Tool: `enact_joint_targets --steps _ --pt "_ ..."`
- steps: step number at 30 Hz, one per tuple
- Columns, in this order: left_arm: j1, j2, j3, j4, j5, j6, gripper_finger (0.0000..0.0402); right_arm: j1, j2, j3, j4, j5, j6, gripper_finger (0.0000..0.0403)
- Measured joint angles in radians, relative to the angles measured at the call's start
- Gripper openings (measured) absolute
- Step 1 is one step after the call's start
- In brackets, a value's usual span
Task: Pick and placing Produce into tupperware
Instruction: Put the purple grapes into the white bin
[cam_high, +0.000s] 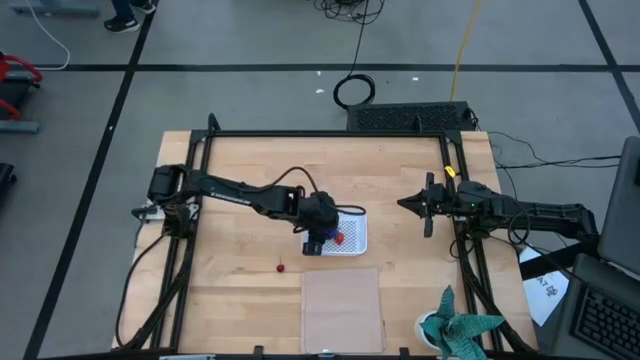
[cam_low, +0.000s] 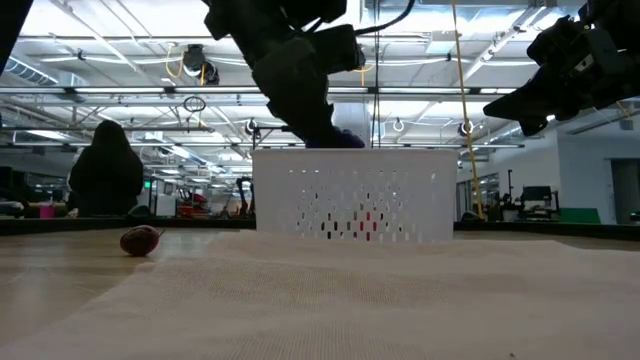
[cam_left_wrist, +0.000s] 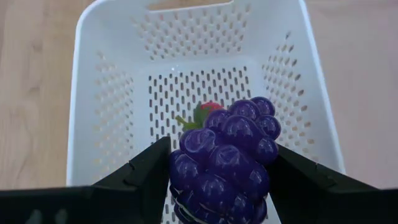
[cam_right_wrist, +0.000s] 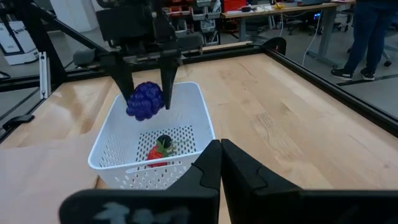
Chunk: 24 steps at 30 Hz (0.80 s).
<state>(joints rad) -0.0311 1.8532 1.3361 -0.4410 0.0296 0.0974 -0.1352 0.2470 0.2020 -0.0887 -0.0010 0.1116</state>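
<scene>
The purple grape bunch (cam_left_wrist: 227, 158) is in my left gripper (cam_left_wrist: 221, 154), which hangs over the left part of the white tub (cam_high: 358, 216). The tub stands on the table's middle. In it lie the red strawberry (cam_right_wrist: 157, 154) and the dark round berry (cam_right_wrist: 163, 141). In the left wrist view the strawberry (cam_left_wrist: 209, 107) shows partly behind the grapes. The small red cherry (cam_high: 282, 267) lies on the wood to the left of and nearer than the tub. My right gripper (cam_high: 426, 206) waits shut above the table's right side. My left gripper pinches the grape bunch's two sides (cam_right_wrist: 145, 101) between its fingers (cam_right_wrist: 166, 78). It comes from above, pointing down. The bunch sits at the fingers' free ends, lifted clear above the tub's floor, about level with the rim (cam_low: 340, 140).
A flat pale tan panel (cam_high: 342, 310) lies near the table's near edge, below the tub. A teal-and-white cloth-like object (cam_high: 458, 326) sits at the near right corner. Black frame rails (cam_high: 330, 135) run along the table's edges. A person (cam_low: 105, 170) sits in the room beyond.
</scene>
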Motion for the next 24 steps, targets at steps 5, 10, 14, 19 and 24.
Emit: enact_joint_targets --steps 5,10,14,19,24 --pt "0.005 0.007 0.0 -0.006 -0.014 -0.059 0.0223 0.0 0.0 0.0 0.0 0.0 0.0 0.0" --pt "0.003 0.012 0.0 -0.037 -0.013 -0.108 0.0223 0.0 0.0 0.0 0.001 0.0 -0.002 0.0" --pt "0.002 0.02 0.0 -0.033 -0.014 -0.12 0.0223 0.0 0.0 0.0 0.001 0.0 -0.003 0.0" --pt "-0.005 0.051 0.0 -0.017 -0.011 -0.123 0.0223 0.0 0.0 0.0 0.001 0.0 -0.003 0.0" --pt "-0.002 0.078 0.0 0.021 -0.013 -0.106 0.0223 0.0 0.011 0.0 0.007 0.0 -0.002 0.0"
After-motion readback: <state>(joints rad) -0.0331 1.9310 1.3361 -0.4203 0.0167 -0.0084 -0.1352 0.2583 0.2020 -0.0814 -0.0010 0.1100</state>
